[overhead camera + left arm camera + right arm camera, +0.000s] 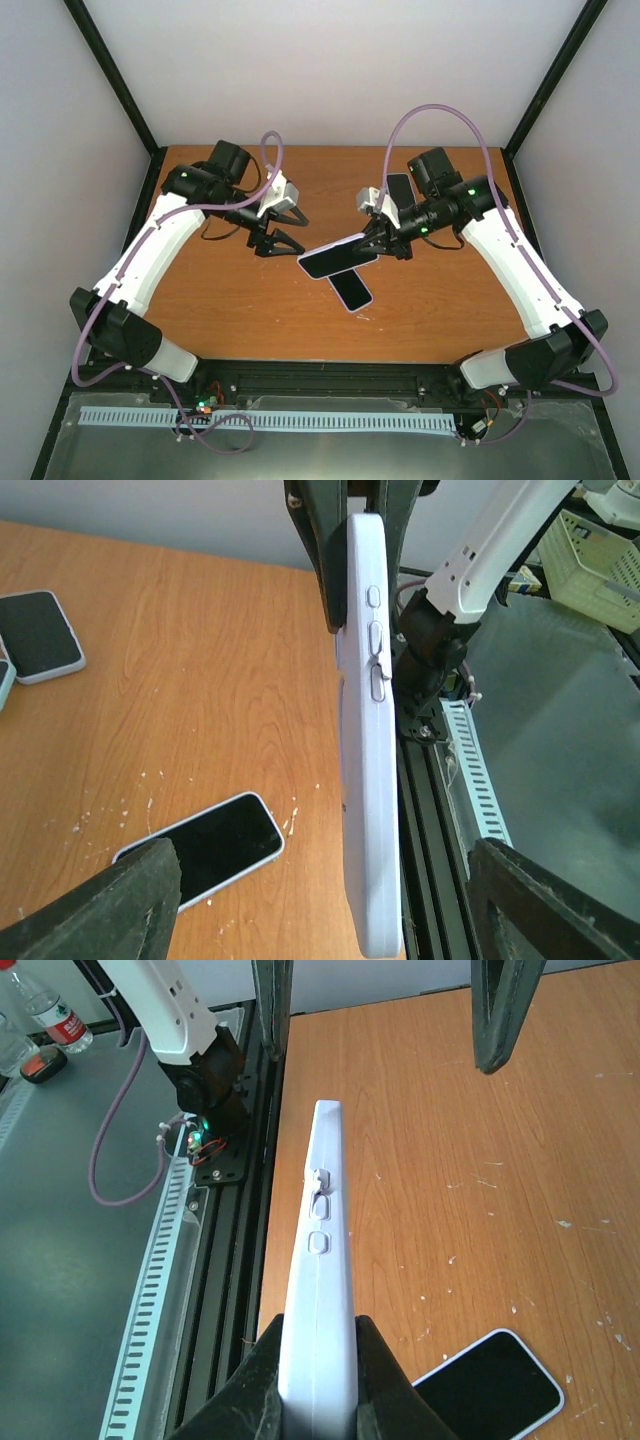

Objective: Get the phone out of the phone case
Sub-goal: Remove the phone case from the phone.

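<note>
A phone in a lavender case (338,256) is held above the table, screen up in the top view. My right gripper (378,243) is shut on one end of it. In the right wrist view the case (322,1260) shows edge-on, side buttons visible, pinched between my right gripper's (318,1338) fingers. My left gripper (297,234) is open just left of the case's free end, not touching it. In the left wrist view the case (368,780) stands edge-on between the spread left gripper (322,858) fingers (130,900).
A second phone with a light rim (350,289) lies screen up on the wooden table under the held one; it also shows in the left wrist view (205,845) and the right wrist view (490,1385). Another phone (400,187) lies at the back by the right arm. The black rail (330,378) runs along the near edge.
</note>
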Action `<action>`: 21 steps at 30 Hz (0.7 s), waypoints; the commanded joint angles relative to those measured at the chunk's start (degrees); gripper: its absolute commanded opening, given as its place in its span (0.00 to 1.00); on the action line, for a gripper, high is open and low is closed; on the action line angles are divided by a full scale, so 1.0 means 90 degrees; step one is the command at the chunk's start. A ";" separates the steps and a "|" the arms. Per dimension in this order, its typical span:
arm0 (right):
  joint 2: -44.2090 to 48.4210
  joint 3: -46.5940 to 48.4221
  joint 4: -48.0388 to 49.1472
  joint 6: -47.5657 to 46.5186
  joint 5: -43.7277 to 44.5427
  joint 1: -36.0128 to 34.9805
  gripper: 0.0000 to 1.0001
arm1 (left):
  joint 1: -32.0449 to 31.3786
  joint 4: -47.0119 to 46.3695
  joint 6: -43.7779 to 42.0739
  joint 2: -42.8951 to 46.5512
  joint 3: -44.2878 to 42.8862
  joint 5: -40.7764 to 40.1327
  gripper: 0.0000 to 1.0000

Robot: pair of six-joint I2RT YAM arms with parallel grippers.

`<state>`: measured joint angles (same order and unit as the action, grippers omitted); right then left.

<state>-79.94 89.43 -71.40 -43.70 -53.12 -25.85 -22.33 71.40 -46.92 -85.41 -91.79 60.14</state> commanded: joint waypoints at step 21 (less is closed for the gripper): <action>-0.0447 0.0830 -0.0383 -0.0195 0.0101 -0.0237 0.03 | -0.0619 -0.0016 -0.0352 0.0015 0.0530 -0.0388 0.40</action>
<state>-83.35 94.06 -74.26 -44.53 -50.50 -27.44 -27.00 71.85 -48.36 -85.65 -86.50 56.47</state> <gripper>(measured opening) 0.117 0.454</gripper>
